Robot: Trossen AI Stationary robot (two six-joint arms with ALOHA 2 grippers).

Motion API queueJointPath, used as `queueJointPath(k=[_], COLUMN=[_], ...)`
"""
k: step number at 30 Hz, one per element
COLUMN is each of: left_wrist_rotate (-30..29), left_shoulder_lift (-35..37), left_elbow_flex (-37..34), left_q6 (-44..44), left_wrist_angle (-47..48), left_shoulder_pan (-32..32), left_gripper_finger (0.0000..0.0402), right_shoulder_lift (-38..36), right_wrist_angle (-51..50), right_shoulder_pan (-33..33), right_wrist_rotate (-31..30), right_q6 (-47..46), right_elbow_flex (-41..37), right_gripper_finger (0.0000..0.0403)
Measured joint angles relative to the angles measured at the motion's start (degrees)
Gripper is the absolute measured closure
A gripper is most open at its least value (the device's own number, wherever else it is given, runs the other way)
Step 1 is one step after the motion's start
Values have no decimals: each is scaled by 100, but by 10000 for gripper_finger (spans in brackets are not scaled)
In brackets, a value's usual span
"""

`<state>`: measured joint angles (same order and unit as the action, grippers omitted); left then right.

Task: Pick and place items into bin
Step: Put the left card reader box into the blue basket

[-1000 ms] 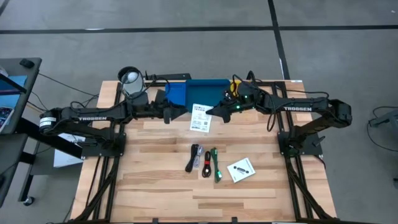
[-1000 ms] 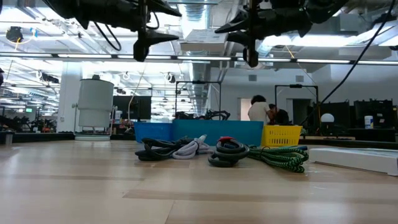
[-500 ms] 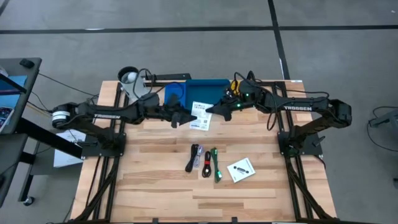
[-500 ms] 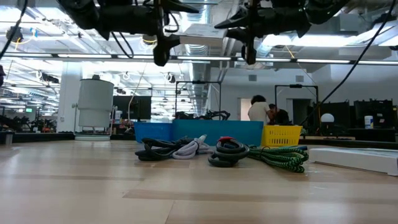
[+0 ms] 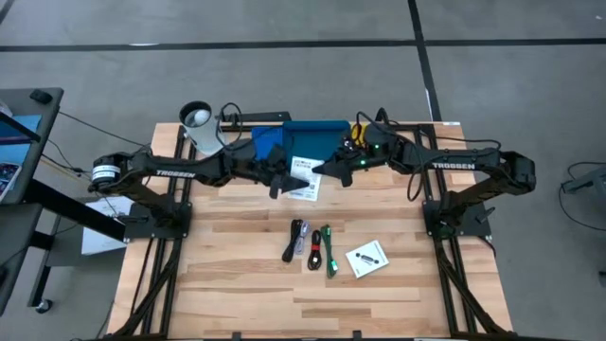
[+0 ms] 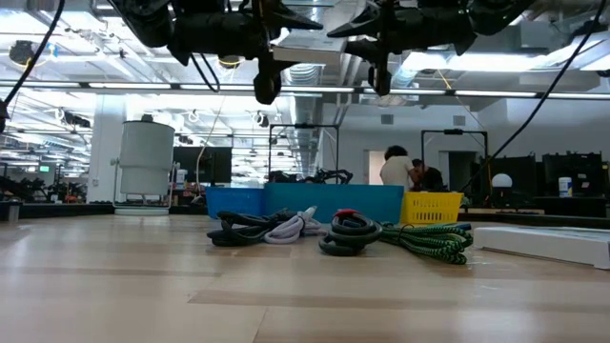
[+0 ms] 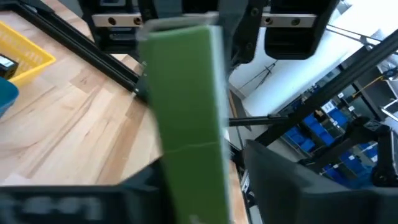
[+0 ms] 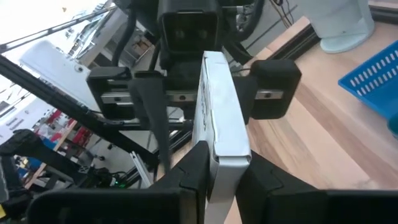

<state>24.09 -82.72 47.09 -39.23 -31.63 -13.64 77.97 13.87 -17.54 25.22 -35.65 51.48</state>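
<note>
**Two arms meet over one packet, short of the trays**

Above the pale wooden slatted table (image 5: 237, 284), two dark arms reach in from either side and meet near its far edge, just in front of the row of shallow plastic trays: a wide blue one (image 5: 317, 137) flanked by a small blue one (image 5: 267, 142) and a small yellow one (image 6: 431, 207).

The right gripper (image 5: 322, 170) is clamped on a white flat printed packet (image 5: 311, 187), holding it edge-on in the air, well clear of the wood. The left gripper (image 5: 282, 184) has its jaws either side of the same packet. It does not have a hold yet.

The move in hand looks like a handover, and that is where the risk lies. If the right gripper lets go before the other has a firm hold, the thin packet could slip and fall to the table, short of the trays. If both pull at once, it could bend or twist out of line.

Nearer the front lie a second white printed packet (image 5: 367, 258) and a cluster of short black, grey and green cables (image 5: 312, 248), none yet binned.
</note>
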Motion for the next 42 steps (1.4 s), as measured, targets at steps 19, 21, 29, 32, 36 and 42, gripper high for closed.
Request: queueJointPath(k=[19, 21, 29, 32, 36, 42], left_wrist_rotate=[-41, -30, -212, -538, -676, -1298], left_shoulder_lift=[148, 239, 697, 859, 1109, 1300], left_elbow_flex=[11, 11, 11, 7, 7, 7], left_q6=[102, 102, 167, 174, 185, 198], left_wrist_angle=[174, 275, 1109, 1511, 1984, 3044], left_shoulder_pan=[-382, -485, -811, -915, -1088, -1351], left_gripper_finger=[363, 363, 356, 362, 360, 359], right_shoulder_lift=[9, 9, 0, -2, -2, -2], right_wrist_angle=[312, 319, 185, 193, 146, 139], right_shoulder_pan=[-24, -33, -197, -227, -284, -361], right_wrist_rotate=[-45, -63, 75, 109, 80, 55], right_q6=[168, 170, 163, 124, 122, 120], right_elbow_flex=[7, 11, -13, -11, -11, -11], right_gripper_finger=[339, 339, 339, 339, 339, 339])
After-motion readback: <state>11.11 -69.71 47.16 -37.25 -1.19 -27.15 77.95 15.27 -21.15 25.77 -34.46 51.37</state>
